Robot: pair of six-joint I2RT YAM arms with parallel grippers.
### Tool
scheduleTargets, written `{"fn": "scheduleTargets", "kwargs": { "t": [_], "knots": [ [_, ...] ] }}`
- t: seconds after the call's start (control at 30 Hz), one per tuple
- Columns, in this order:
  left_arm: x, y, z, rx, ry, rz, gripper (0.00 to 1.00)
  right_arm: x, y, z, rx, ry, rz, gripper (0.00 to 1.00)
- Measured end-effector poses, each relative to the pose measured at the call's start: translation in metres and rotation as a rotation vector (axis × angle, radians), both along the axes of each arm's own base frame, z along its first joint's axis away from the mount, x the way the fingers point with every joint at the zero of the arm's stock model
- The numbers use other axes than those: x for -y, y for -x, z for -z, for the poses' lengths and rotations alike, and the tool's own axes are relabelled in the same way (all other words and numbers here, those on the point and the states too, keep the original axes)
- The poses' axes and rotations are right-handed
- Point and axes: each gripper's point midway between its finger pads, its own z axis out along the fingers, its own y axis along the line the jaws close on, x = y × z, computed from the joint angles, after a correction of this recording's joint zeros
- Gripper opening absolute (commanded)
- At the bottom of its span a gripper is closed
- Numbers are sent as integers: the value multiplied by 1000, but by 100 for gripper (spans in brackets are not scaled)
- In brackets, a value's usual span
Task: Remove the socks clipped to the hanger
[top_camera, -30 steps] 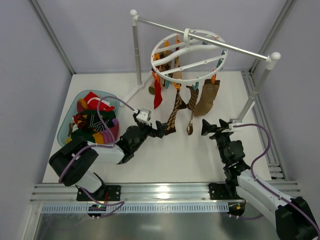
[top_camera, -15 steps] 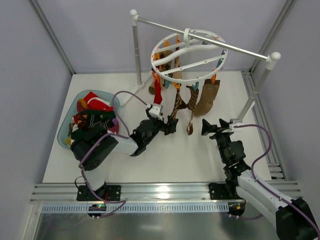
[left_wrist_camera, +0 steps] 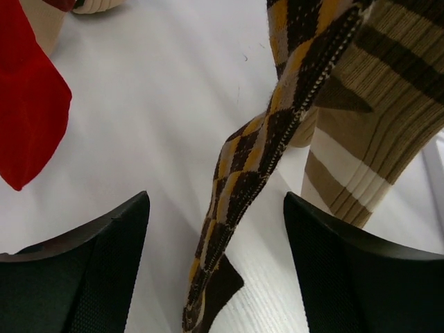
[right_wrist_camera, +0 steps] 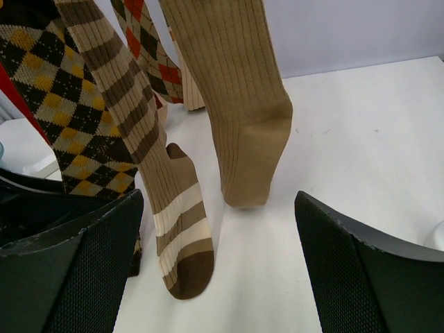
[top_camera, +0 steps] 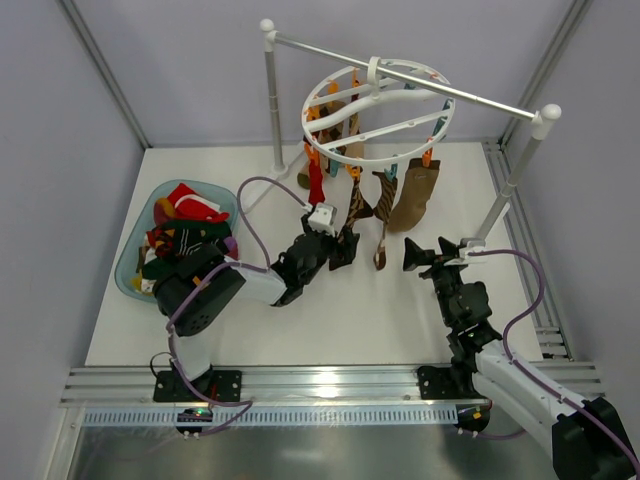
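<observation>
Several socks hang under the hanger (top_camera: 372,160) from above, among them one red sock (top_camera: 316,190), one argyle sock (top_camera: 352,225), one striped sock (top_camera: 384,215), one tan sock (top_camera: 412,198). Only the left wrist view shows the argyle sock between the parted jaws of the left gripper (left_wrist_camera: 216,208), touching neither. The right wrist view adds a red-diamond sock (right_wrist_camera: 149,52); the right gripper (right_wrist_camera: 218,201) gapes, empty.

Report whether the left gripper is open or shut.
Open. In the left wrist view, the left gripper shows its black fingers wide apart, with the hanging brown-and-yellow argyle fabric sock between them, touching neither.
</observation>
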Motion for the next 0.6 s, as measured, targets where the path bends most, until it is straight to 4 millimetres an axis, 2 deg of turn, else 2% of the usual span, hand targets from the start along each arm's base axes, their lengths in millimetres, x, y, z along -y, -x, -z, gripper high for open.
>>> {"fn": "scheduleTargets", "kwargs": {
  "t": [0.07, 0.1, 0.17, 0.2, 0.23, 0.43, 0.6],
  "knots": [
    [2, -1, 2, -6, -11, -9, 56, 0, 0, 0, 0, 0, 0, 89],
    [2, -2, 3, -9, -17, -14, 37, 0, 0, 0, 0, 0, 0, 90],
    [3, -2, 3, -11, -25, -19, 17, 0, 0, 0, 0, 0, 0, 89],
    [2, -2, 4, -10, -30, -22, 3, 0, 0, 0, 0, 0, -1, 90],
    [2, -2, 4, -8, -36, -24, 0, 0, 0, 0, 0, 0, -1, 89],
    [1, -2, 5, -2, -50, -30, 0, -1, 0, 0, 0, 1, -7, 89],
    [3, 6, 8, 5, -71, -17, 0, -10, 2, -3, 15, 17, -59, 89]
  ]
}}
